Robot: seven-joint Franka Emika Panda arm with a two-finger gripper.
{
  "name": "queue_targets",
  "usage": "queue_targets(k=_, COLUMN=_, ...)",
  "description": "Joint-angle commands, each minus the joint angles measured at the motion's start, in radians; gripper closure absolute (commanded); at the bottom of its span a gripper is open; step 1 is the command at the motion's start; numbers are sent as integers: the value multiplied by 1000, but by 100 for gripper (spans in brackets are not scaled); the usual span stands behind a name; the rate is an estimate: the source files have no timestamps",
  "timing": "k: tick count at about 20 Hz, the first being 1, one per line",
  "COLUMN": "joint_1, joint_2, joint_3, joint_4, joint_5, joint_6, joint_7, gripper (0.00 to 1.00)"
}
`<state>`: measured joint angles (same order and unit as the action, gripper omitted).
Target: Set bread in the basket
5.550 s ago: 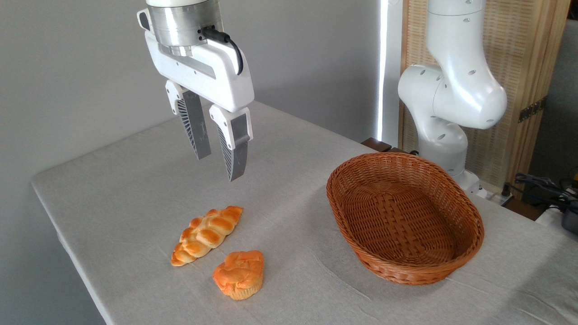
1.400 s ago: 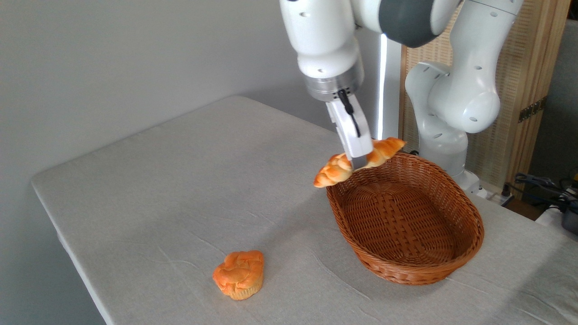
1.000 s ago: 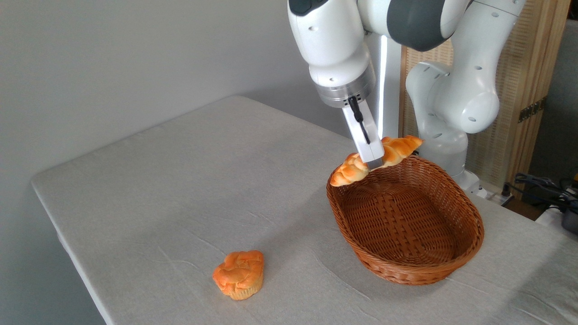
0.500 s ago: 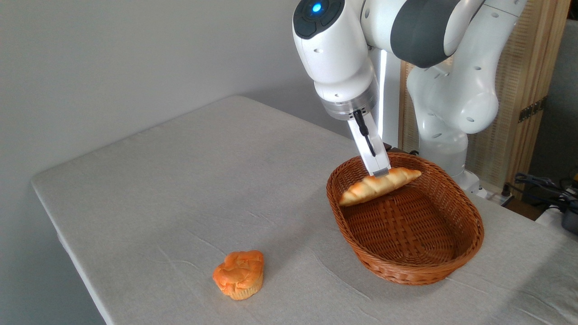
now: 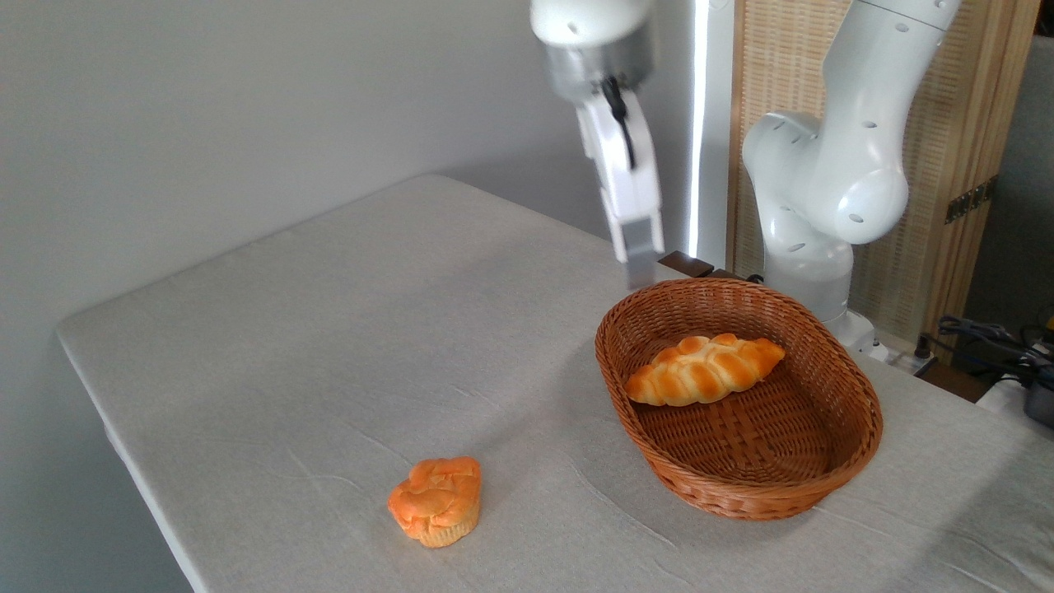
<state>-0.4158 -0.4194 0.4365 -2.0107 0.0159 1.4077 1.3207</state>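
Wicker, reddish-brown and tightly woven, makes up the basket (image 5: 848, 395) — an oval, shallow bowl with flaring sides, sitting on the right part of the table (image 5: 329, 329), whose pale grey cloth shows faint creases. Inside it lies the bread (image 5: 705, 370), a glossy golden-orange braided loaf with paler creases between its plump segments and tapered ends. It rests on the woven floor toward the basket's far-left part, at about 10 o'clock from the basket's centre, with its lower tip close to the left wall. Its long axis runs from roughly 8 o'clock to 2 o'clock, the right end a little higher in the picture. The gripper (image 5: 641, 265) hangs in the air above the basket's far rim, at about 11 o'clock from the loaf, holding nothing and touching nothing; it is seen edge-on and blurred, so the gap between its fingers cannot be judged. Near the table's front edge sits a short, rounded orange muffin (image 5: 436, 500) with a ridged pale base — well apart from the basket.
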Motion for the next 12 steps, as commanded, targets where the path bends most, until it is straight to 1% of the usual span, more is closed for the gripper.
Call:
queue_targets(k=1, joint_1=37, joint_2=158, joint_3=-80, joint_4=183, joint_5=-74, joint_6=4, joint_7=-142, gripper=0)
queue_targets(k=3, joint_1=119, joint_2=215, joint_3=-197, joint_4=251, joint_5=-76, joint_6=2, joint_7=-158, gripper=0)
queue_targets(k=4, joint_1=174, joint_2=241, joint_3=-256, joint_4=282, joint_5=-79, joint_6=4, joint_7=-175, gripper=0)
queue_targets(k=5, joint_1=230, joint_2=266, joint_3=-313, joint_4=315, joint_5=-92, joint_6=5, joint_7=-193, gripper=0)
queue_targets(k=6, joint_1=267, joint_2=287, joint_3=-350, joint_4=349, joint_5=-115, joint_6=16, joint_7=-213, gripper=0)
queue_targets(k=7, joint_1=287, joint_2=307, joint_3=-370, joint_4=372, joint_5=-135, joint_6=22, joint_7=-247, gripper=0)
queue_targets(k=8, joint_1=295, joint_2=327, joint_3=-383, joint_4=395, joint_5=-140, joint_6=25, joint_7=-299, gripper=0)
queue_targets(k=9, joint_1=298, joint_2=347, joint_3=-398, joint_4=423, joint_5=-140, joint_6=40, joint_7=-360, gripper=0)
queue_targets(k=11, joint_1=299, joint_2=363, joint_3=-413, joint_4=431, joint_5=-134, joint_6=103, joint_7=-480, gripper=0)
queue_targets(k=12, joint_1=308, joint_2=364, joint_3=-418, joint_4=429, joint_5=-132, joint_6=122, joint_7=-512, gripper=0)
